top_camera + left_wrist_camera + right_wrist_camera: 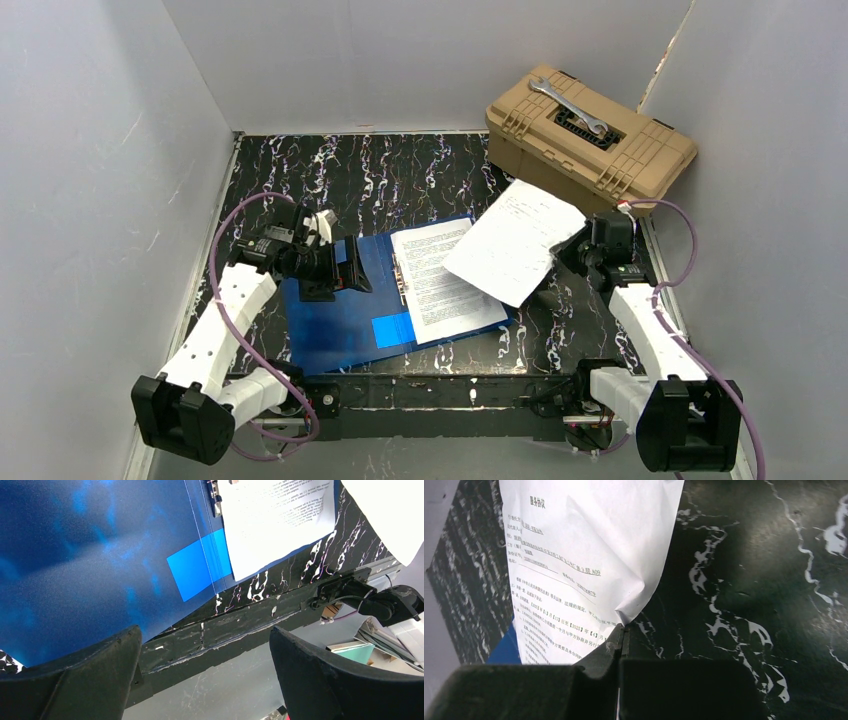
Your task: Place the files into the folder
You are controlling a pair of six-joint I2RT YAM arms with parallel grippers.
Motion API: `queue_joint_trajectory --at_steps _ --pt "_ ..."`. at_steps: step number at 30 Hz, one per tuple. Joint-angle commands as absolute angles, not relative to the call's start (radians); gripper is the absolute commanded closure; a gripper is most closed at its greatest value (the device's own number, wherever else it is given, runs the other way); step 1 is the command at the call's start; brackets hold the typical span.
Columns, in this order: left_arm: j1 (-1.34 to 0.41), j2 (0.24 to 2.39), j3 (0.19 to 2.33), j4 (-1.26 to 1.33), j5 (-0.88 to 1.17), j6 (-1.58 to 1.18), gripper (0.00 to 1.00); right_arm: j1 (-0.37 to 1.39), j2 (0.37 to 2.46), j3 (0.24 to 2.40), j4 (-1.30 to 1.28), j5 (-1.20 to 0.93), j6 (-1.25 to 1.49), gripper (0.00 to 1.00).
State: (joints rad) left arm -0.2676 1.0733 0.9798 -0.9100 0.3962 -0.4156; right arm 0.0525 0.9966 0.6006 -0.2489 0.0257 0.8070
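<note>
The blue folder lies open on the black marbled table, with a lighter blue patch near its spine. One printed sheet of the files rests on the folder's right half. A second sheet is lifted and tilted above it, with my right gripper shut on its right edge. The right wrist view shows the paper crumpled where the right gripper pinches it. My left gripper hovers open over the folder's left cover; nothing sits between the left gripper's fingers.
A tan toolbox with a wrench on its lid stands at the back right. Grey walls close in the left, back and right sides. A metal clip runs along the folder's spine. The table's front edge lies just beyond the folder.
</note>
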Motion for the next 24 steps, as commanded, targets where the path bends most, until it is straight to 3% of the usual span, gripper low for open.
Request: queue_joint_trajectory --at_steps 1,10,24 --pt "-0.264 1.042 1.015 -0.954 0.382 -0.401 0.02 0.050 0.993 0.700 -0.203 -0.148 0.696 0.99" --pt "-0.264 1.022 1.026 -0.979 0.372 -0.396 0.02 0.063 1.146 0.869 -0.259 -0.396 0.483 0.99" --pt "-0.264 1.000 1.035 -1.010 0.348 -0.381 0.02 0.327 1.393 1.171 -0.493 -0.237 0.091 0.99"
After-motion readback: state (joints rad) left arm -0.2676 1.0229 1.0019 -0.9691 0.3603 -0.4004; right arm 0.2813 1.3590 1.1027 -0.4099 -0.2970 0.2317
